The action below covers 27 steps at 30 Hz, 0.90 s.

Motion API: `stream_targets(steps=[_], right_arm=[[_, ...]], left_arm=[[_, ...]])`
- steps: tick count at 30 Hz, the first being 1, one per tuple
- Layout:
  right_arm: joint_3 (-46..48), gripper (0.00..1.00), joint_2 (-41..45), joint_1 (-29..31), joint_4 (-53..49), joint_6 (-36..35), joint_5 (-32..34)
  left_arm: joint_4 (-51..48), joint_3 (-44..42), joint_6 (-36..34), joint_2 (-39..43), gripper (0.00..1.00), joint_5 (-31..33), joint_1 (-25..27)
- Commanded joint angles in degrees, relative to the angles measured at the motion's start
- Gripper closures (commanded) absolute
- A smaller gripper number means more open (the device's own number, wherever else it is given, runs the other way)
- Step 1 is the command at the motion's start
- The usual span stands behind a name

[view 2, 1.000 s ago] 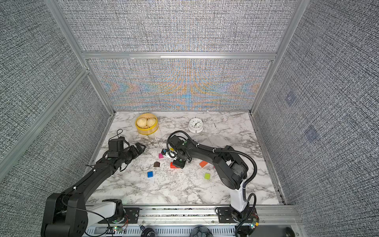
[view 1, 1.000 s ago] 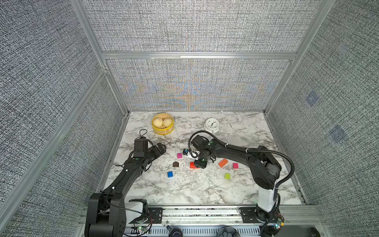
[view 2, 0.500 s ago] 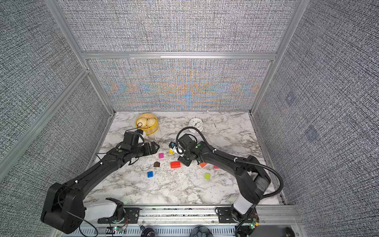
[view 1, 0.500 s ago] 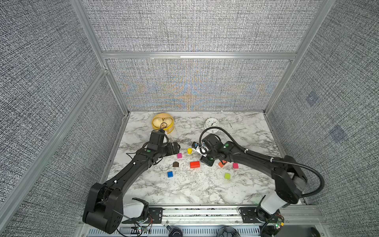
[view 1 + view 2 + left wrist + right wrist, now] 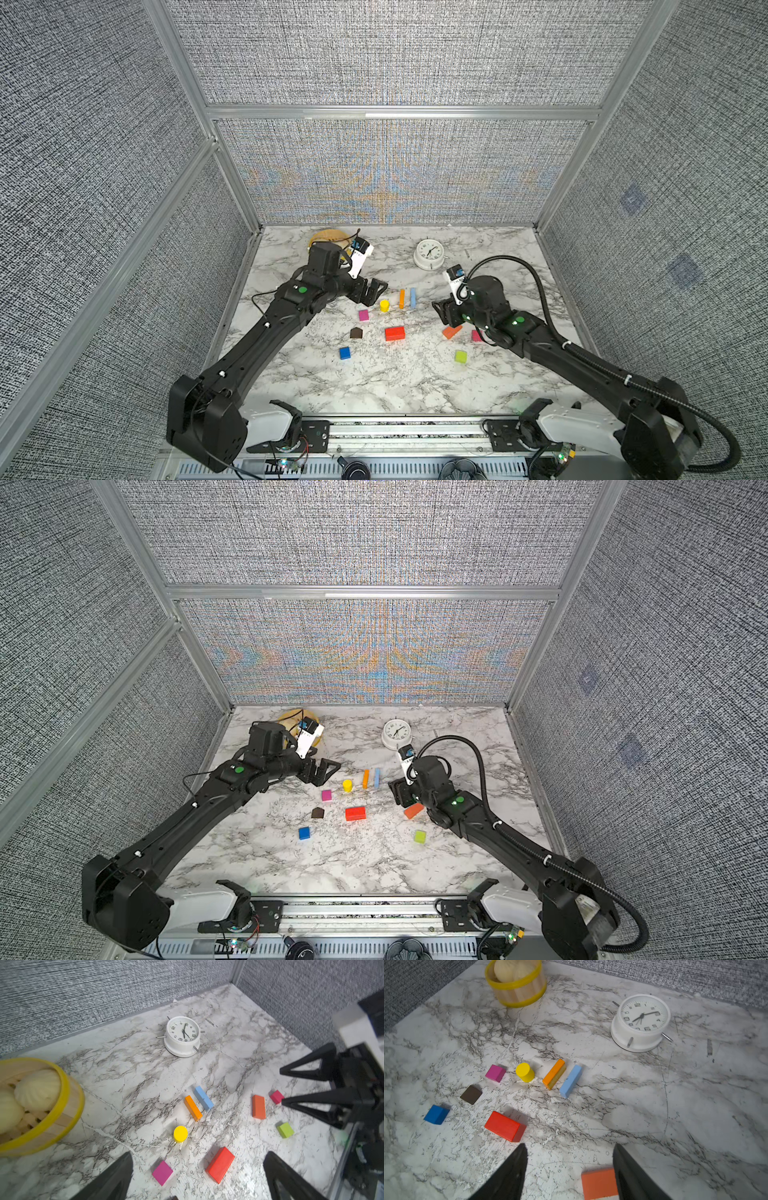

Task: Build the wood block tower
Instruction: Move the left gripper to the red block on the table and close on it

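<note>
A: Which arm was better placed for the next piece?

B: The right one, it seemed. The right gripper hung with its jaws parted and nothing between them. The orange-red brick lay on the table just on the front-edge side of it, almost under the fingertips.

A: And the left?

B: The left gripper gaped as wide as it could, and it was empty too. It hovered well apart from that brick, nearer the left edge, just beside the upright yellow cylinder.

A: How did the brick lie?

B: Flat on a broad face, with its long axis slantwise, square to neither the front edge nor the right edge. The right wrist would probably have had to turn until the jaws straddled the brick's short width.

A: Where would it have gone?

B: Most likely across the two legs. The thin orange brick and the light-blue brick stood on their narrow long edges near the middle of the table. They were parallel with a slim gap between them, and their long axes ran from the back edge toward the front edge. From the right gripper they lay toward the left edge and slightly toward the back. Nothing was stacked on them yet.

A: So the brick would have needed turning on the way?

B: That was the judgement. To bridge both legs it would have had to come down crosswise, its long axis parallel to the front edge.
</note>
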<state>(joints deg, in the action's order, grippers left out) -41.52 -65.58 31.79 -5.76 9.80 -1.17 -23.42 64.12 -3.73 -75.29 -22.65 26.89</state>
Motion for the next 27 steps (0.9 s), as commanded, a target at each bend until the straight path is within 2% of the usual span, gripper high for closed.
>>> stream_targets(steps=[1,8,9,10,17,23,27], right_arm=[[3.7,0.28,2.6,-3.5,6.8,10.3,-5.6],[9.4,0.18,4.0,-12.9,12.4,21.8,-14.8],[9.9,0.14,4.0,-14.0,12.8,22.7,-15.6],[10.5,0.02,4.1,-15.1,13.5,23.8,-16.3],[13.3,0.01,5.0,-18.8,16.0,26.6,-17.5],[14.0,0.01,5.3,-19.4,16.3,27.1,-17.4],[14.1,0.01,5.2,-19.5,16.6,27.0,-17.7]], left_arm=[[-8.1,1.8,-12.3,-1.4,0.01,-2.9,0.2],[-12.0,3.8,-23.7,-6.2,0.01,-3.8,2.7],[-12.0,3.7,-24.6,-6.9,0.01,-3.3,3.5],[-12.3,3.6,-25.9,-7.8,0.01,-2.8,4.6],[-11.7,3.1,-31.5,-13.7,0.02,2.2,12.0],[-14.0,5.5,-33.9,-20.0,0.14,5.7,15.0],[-15.0,6.5,-34.0,-22.9,0.18,6.8,15.4]])
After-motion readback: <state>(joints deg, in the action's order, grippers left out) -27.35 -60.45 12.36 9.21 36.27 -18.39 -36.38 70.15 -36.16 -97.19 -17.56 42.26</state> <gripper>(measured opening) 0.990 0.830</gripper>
